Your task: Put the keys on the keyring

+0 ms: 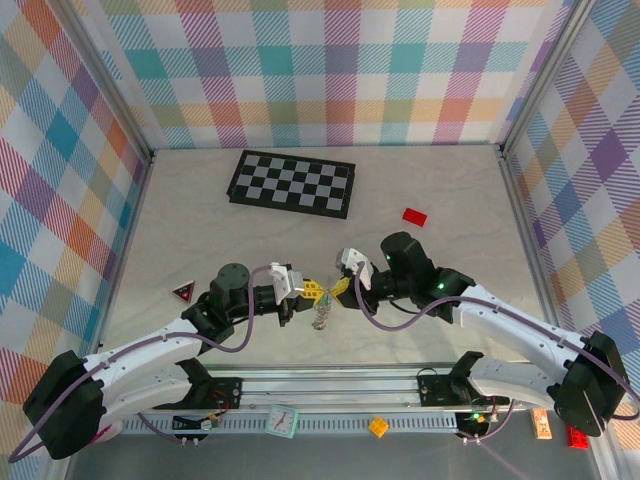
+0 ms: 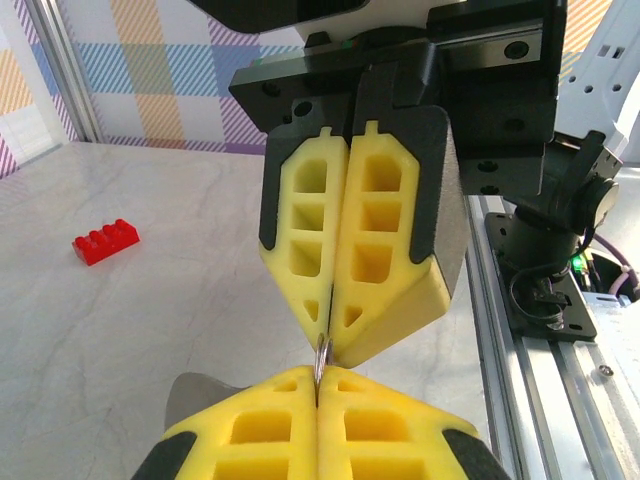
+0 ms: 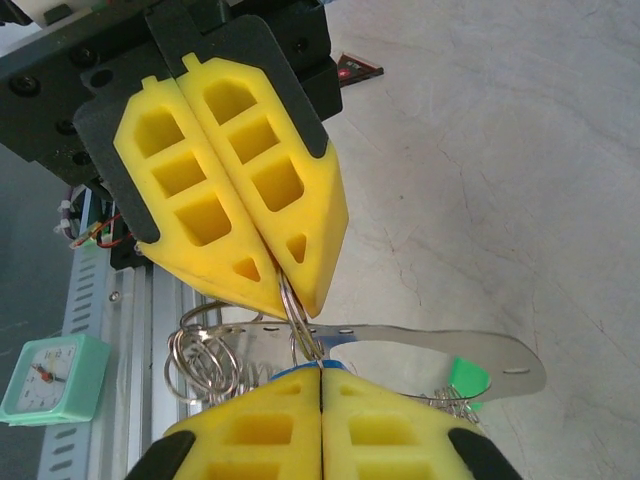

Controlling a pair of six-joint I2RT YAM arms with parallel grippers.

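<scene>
My left gripper (image 1: 308, 291) and right gripper (image 1: 340, 287) meet tip to tip above the table's near middle. In the left wrist view my left gripper (image 2: 318, 372) is shut on the edge of a small split ring (image 2: 321, 352), and the right gripper (image 2: 328, 340) touches it from above. In the right wrist view my right gripper (image 3: 321, 370) is shut with the blue key (image 3: 322, 367) peeking out at its tips. The split ring (image 3: 300, 318) runs up into the left gripper (image 3: 288, 280). Behind hang the keyring (image 3: 420, 343), a grey metal loop, a green key (image 3: 466, 377) and several small rings (image 3: 205, 360).
A chequered board (image 1: 292, 183) lies at the back. A red brick (image 1: 414, 216) sits right of it, and a red-and-black triangle (image 1: 182, 292) lies at the left. The aluminium rail (image 1: 330, 385) and a small mint clock (image 1: 283, 420) are at the near edge.
</scene>
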